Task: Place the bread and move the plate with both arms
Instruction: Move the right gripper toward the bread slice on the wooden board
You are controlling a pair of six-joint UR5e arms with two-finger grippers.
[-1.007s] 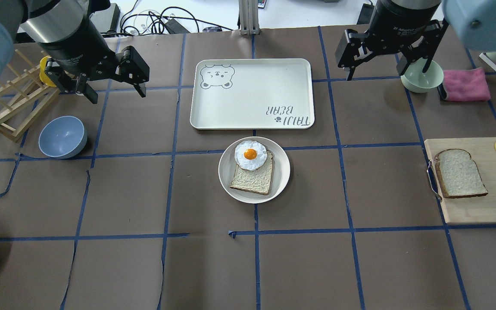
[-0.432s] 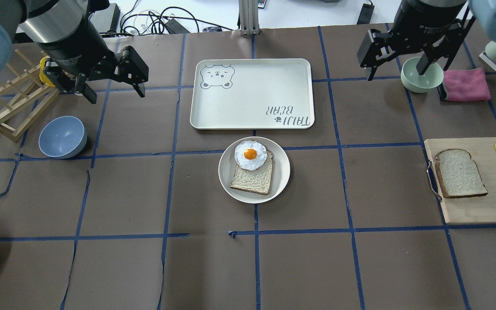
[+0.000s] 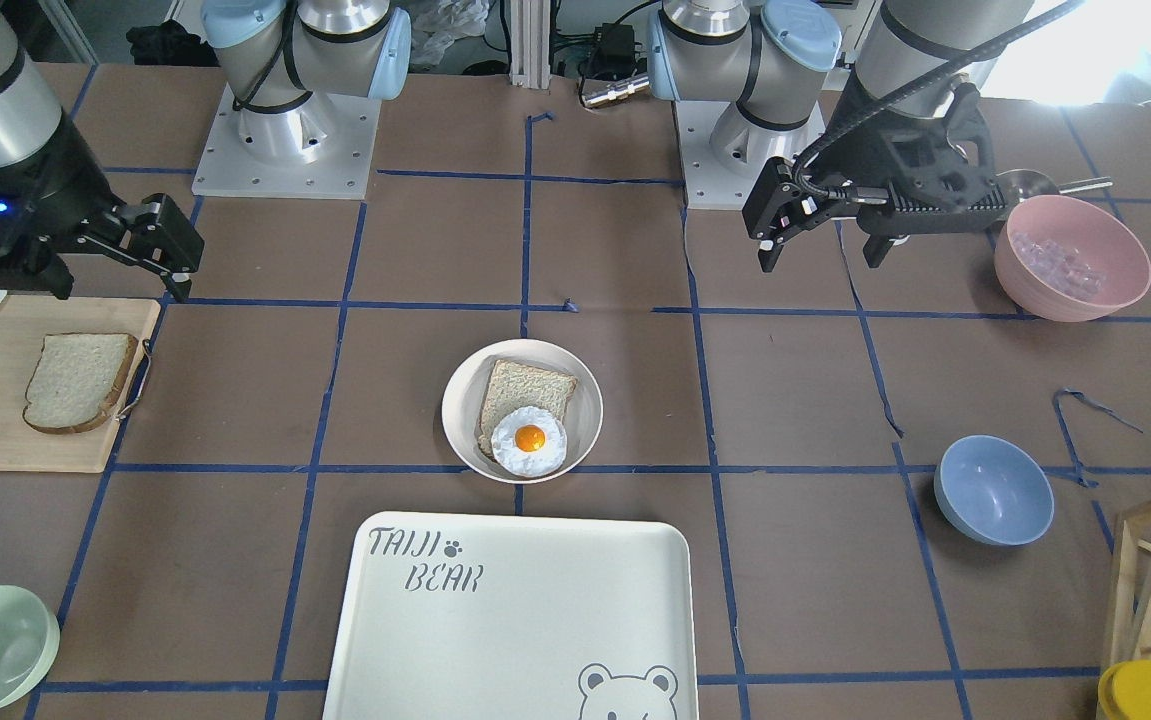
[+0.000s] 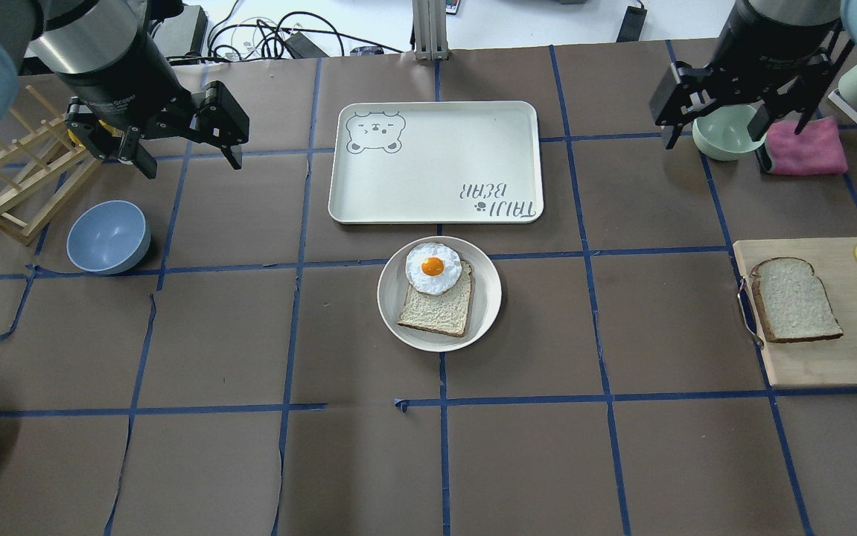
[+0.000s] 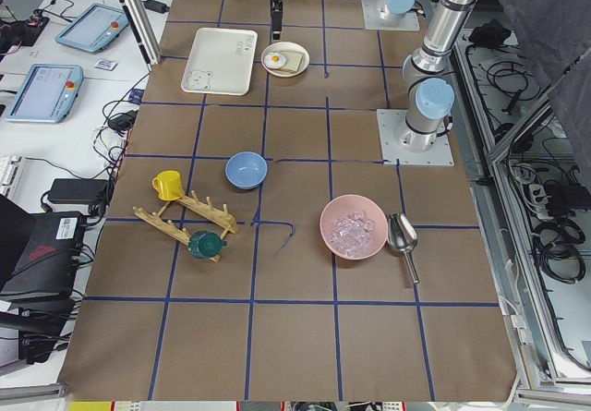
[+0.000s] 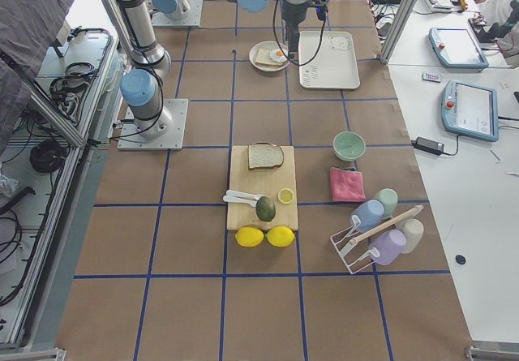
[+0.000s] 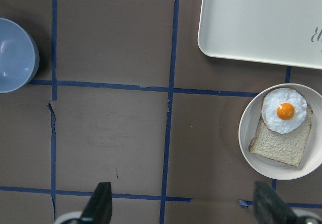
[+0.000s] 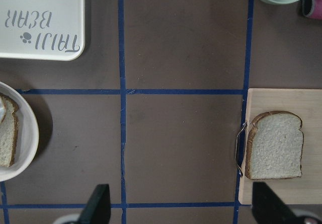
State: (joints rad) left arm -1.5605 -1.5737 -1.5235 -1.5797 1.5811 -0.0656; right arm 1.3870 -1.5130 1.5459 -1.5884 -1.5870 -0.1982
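bread (image 4: 797,299) was found flat on the cutting board (image 4: 830,357), well apart from the plate (image 4: 484,313), which was set mid-table just beside the tray (image 4: 435,171). right gripper (image 4: 733,134) was held raised, spread and empty, judged staged for the bread pick; left gripper (image 4: 192,165) was likewise spread, empty.

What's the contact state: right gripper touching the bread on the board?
Apart. Right wrist view: the bread lies flat on the cutting board, well below and clear of the open right gripper.
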